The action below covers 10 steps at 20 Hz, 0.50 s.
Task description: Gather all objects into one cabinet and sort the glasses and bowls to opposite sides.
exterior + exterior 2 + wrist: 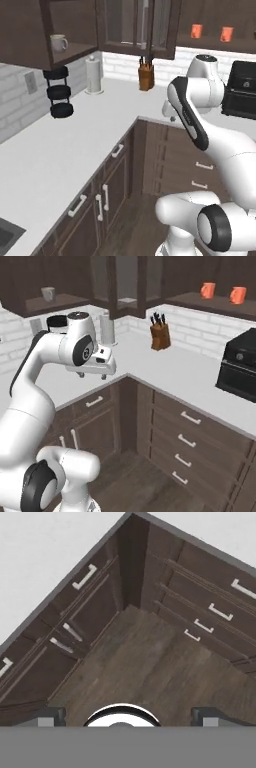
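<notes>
Knife block [146,76] beside paper-towel roll [93,75]

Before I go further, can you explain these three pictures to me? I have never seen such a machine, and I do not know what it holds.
It is a white robot arm on a driving base in a rendered kitchen. Two pictures come from cameras on the base, behind the arm to its left and right. The third looks down from the hand at the wooden floor. The hand is open and holds nothing. On the counter stand a knife block and a paper towel roll. A mug sits on one cabinet shelf, two orange mugs on another.
</notes>
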### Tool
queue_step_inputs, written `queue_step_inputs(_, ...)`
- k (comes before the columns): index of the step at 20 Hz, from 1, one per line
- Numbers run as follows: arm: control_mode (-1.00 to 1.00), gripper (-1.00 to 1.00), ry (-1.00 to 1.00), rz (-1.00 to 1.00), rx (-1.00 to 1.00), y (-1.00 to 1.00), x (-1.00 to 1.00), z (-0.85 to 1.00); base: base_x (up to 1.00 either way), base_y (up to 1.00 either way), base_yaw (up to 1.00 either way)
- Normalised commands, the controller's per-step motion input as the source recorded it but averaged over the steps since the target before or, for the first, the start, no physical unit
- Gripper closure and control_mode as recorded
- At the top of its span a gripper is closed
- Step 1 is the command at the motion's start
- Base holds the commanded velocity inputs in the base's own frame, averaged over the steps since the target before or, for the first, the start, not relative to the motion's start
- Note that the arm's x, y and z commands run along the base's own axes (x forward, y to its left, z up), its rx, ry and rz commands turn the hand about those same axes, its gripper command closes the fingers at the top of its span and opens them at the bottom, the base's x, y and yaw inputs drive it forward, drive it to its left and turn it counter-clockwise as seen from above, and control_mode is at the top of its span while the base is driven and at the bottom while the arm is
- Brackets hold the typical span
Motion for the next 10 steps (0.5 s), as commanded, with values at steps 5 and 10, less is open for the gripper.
queue_step_inputs(5, 1.00, -1.00, 0.00, 0.00, 0.00, 0.00, 0.00, 0.00, -0.09, -0.11, 0.55)
queue_step_inputs(10, 1.00, -1.00, 0.00, 0.00, 0.00, 0.00, 0.00, 0.00, -0.09, -0.18, 0.54)
